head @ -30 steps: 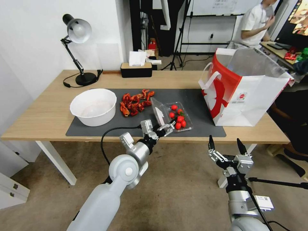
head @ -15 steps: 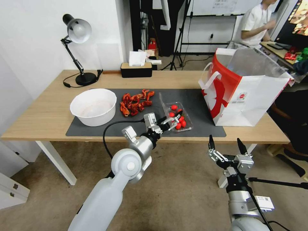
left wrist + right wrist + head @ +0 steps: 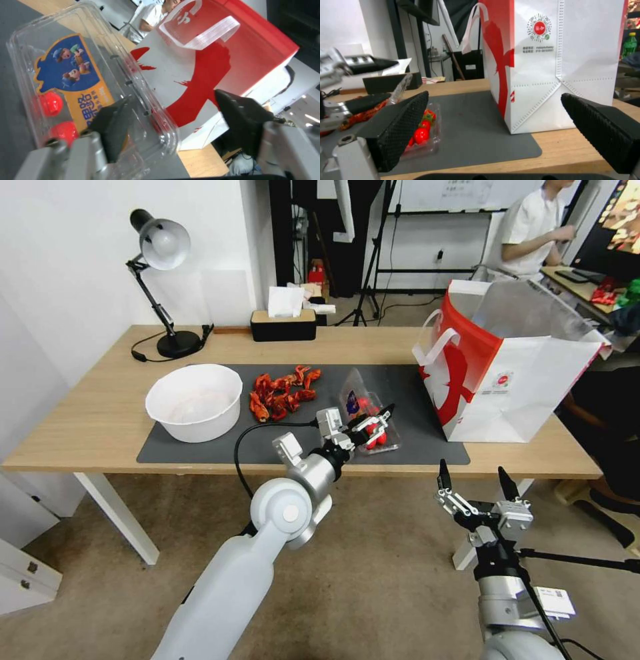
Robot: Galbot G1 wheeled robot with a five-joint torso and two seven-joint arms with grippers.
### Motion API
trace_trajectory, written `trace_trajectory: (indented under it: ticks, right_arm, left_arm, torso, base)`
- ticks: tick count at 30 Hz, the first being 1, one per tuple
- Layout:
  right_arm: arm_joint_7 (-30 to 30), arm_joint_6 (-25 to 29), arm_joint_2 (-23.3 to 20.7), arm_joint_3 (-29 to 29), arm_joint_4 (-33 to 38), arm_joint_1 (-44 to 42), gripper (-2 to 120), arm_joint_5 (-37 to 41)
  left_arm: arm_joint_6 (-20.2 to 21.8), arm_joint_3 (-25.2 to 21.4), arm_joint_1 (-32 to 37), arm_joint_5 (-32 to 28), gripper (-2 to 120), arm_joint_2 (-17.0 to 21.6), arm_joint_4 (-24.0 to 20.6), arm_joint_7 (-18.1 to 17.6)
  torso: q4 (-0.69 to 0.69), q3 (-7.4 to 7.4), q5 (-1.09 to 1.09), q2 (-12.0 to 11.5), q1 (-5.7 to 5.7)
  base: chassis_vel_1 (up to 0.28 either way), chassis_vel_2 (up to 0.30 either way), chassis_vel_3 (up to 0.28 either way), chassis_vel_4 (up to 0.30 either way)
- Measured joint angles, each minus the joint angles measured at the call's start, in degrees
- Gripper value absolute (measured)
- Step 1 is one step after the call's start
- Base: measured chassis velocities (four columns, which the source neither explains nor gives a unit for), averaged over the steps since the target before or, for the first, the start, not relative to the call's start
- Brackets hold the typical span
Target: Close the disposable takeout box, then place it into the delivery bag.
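Surface: wooden surface [image 3: 93,420] before me, white legs, dark grey mat [image 3: 413,393] across its middle.
Wall: plain white wall [image 3: 60,293] on my left.
Floor: brownish carpet [image 3: 373,593].
Lighting: black desk lamp [image 3: 160,247] at the far left corner.
Far edge: black tissue box [image 3: 283,325].

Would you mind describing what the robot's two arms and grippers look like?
Both arms are smooth white-grey shells with round silver joints. The left gripper has silver linkage and black tapered jaws, with a black cable looping from its wrist. The right gripper has the same build, its jaw pads cross-hatched, and a white label with printed code on the forearm.
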Motion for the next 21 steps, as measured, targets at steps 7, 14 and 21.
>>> trace_trajectory:
  ticks: [7, 14, 21]
  right_arm:
    - [0.7, -0.7, -0.4, -0.2, 0.4, 0.7, 100, 0.2]
    - [2.0, -3.8, -2.1, -0.5, 0.8, 2.8, 100, 2.8]
    - [4.2, -7.9, -4.9, -0.7, 0.9, 5.7, 100, 9.2]
  left_arm:
    - [-0.3, 0.5, -1.2, 0.2, 37, -0.6, 3.0, 0.0]
    - [-1.4, 1.3, -1.5, 1.3, 11, -1.2, 5.4, 0.0]
    - [-1.6, 1.7, -1.7, 1.9, 0, -1.5, 6.7, 0.1]
  torso:
    - [0.0, 0.0, 0.0, 0.0, 0.0]
    - [0.0, 0.0, 0.0, 0.0, 0.0]
    - [0.0, 0.0, 0.01, 0.0, 0.0]
  base:
    - [0.0, 0.0, 0.0, 0.0]
    - [0.0, 0.0, 0.0, 0.0]
    - [0.0, 0.0, 0.0, 0.0]
